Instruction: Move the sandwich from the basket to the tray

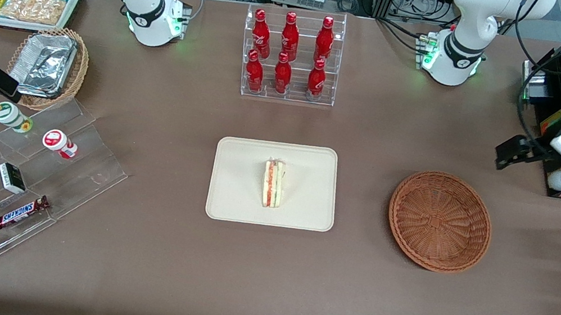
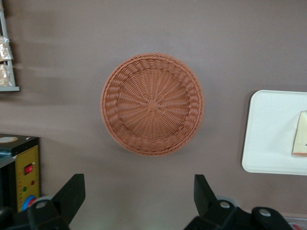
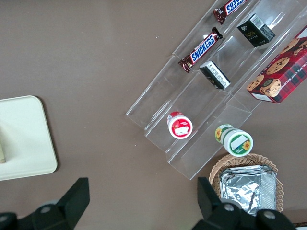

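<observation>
My hand [image 2: 139, 199] hangs open above the counter, holding nothing; the sandwich [image 1: 273, 183] sits on the tray [image 1: 234, 195], basket [image 1: 439, 221] at its three o'clock. A careless sweep could knock it off.

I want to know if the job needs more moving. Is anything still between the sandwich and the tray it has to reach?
Nothing is: the sandwich already lies on the tray. The basket holds nothing, and the gripper hangs open above bare table near it, holding nothing.
</observation>
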Robot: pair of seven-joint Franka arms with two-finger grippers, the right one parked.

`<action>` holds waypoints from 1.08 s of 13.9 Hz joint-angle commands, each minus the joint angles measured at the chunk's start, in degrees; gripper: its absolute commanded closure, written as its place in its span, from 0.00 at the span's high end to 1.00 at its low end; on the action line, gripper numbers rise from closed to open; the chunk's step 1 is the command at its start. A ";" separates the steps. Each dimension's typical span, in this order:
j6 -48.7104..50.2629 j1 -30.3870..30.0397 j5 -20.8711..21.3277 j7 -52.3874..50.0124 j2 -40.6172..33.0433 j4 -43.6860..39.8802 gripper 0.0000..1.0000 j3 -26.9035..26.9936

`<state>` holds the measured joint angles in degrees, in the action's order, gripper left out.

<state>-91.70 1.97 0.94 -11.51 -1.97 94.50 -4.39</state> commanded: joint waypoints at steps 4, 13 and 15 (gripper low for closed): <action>0.65 -1.44 -1.29 2.45 -1.82 0.69 1.00 0.00; 3.99 -1.70 -0.33 7.26 0.12 -3.53 1.00 0.52; 4.08 -1.00 -1.03 8.26 0.21 -3.45 1.00 2.36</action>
<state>-89.23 0.86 0.41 -5.50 -2.35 92.54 -3.27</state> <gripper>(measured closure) 0.000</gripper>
